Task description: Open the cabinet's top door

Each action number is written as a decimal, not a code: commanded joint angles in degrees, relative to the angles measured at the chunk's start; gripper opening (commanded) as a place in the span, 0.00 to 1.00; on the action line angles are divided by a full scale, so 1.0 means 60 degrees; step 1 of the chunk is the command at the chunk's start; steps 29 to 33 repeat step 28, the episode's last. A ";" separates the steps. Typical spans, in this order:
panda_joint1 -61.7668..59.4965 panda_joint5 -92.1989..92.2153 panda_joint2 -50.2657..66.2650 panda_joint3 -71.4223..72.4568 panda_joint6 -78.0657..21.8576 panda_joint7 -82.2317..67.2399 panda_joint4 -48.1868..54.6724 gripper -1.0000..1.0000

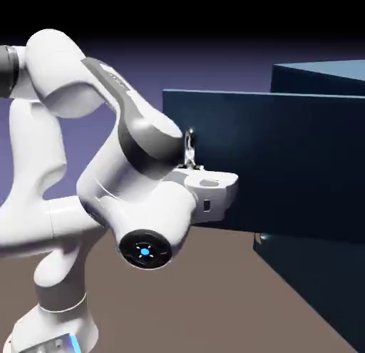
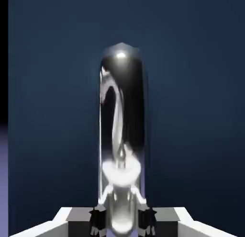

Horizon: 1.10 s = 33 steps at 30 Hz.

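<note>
Exterior view. The white arm fills the left half of the frame, folded on itself, with a joint cap bearing a blue light at lower centre. Its hand ends at the gripper, just right of centre. The cabinet occupies the right side as a dark navy box. The top door stands swung out from the cabinet body as a broad navy panel that spans from the frame's centre to its right edge; its free edge lies toward the centre. The handle, a slim silver bar, shows at that free edge, directly above the white hand and partly hidden by it. Below the door, at lower right, the lower panel remains flush with the cabinet. The brown table runs along the bottom.

Hand view. The navy door face fills nearly the whole frame. The silver handle rises as a tall rounded bar from bottom centre to upper centre. The two dark fingertips sit at the bottom edge, pressed against either side of the bar's lower end: the gripper is clamped tight on the handle.
</note>
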 commanded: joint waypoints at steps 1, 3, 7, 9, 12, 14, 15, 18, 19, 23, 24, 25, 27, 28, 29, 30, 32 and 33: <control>-0.0027 -0.0270 -0.0346 -0.0036 -0.0090 -0.0133 0.0298 0.00; -0.0064 -0.0804 -0.1039 -0.0096 -0.0289 -0.0382 0.0924 0.00; -0.0091 -0.1776 -0.2414 -0.0167 -0.0712 -0.0770 0.2277 0.00; -0.0087 -0.2194 -0.3066 -0.0177 -0.0932 -0.0905 0.2970 0.00; -0.0052 -0.2739 -0.3992 -0.0177 -0.1271 -0.1040 0.4008 0.00; -0.0005 -0.3055 -0.4580 -0.0177 -0.1503 -0.1093 0.4700 0.00; 0.0023 -0.3200 -0.4866 -0.0177 -0.1622 -0.1109 0.5046 0.00; 0.0128 -0.3584 -0.5697 -0.0177 -0.1990 -0.1123 0.6085 0.00; 0.0168 -0.3696 -0.5966 -0.0177 -0.2116 -0.1117 0.6431 0.00; 0.0346 -0.4070 -0.7004 -0.0176 -0.2637 -0.1043 0.7815 0.00; 0.0396 -0.4147 -0.7256 -0.0177 -0.2772 -0.1014 0.8161 0.00; 0.0448 -0.4217 -0.7505 -0.0180 -0.2907 -0.0982 0.8507 0.00; 0.0542 -0.4327 -0.7994 -0.0170 -0.3181 -0.0892 0.9200 0.00; 0.0585 -0.4374 -0.8237 -0.0158 -0.3319 -0.0839 0.9548 0.00; 0.0585 -0.4374 -0.8237 -0.0158 -0.3319 -0.0839 0.9548 0.00; 0.0585 -0.4374 -0.8237 -0.0158 -0.3319 -0.0839 0.9548 0.00; 0.0585 -0.4374 -0.8237 -0.0158 -0.3319 -0.0839 0.9548 0.00; 0.0585 -0.4374 -0.8237 -0.0158 -0.3319 -0.0839 0.9548 0.00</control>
